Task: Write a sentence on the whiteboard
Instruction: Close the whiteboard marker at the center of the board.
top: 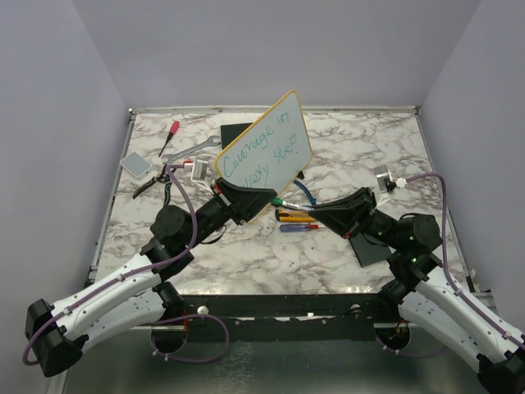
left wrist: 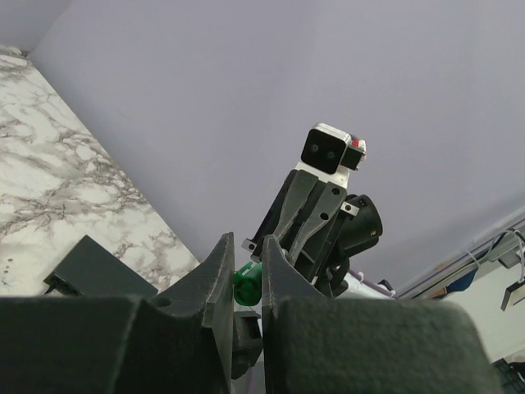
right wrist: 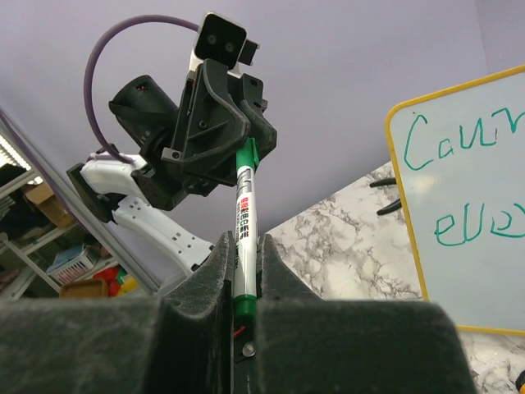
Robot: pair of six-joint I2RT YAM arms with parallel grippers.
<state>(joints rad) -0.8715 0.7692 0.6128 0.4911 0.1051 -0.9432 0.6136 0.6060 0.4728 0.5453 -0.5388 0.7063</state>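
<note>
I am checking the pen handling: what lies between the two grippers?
A green marker bridges them: the right gripper clamps one end, and the other end sits between the fingers of the left gripper. The right wrist view shows this best.
</note>
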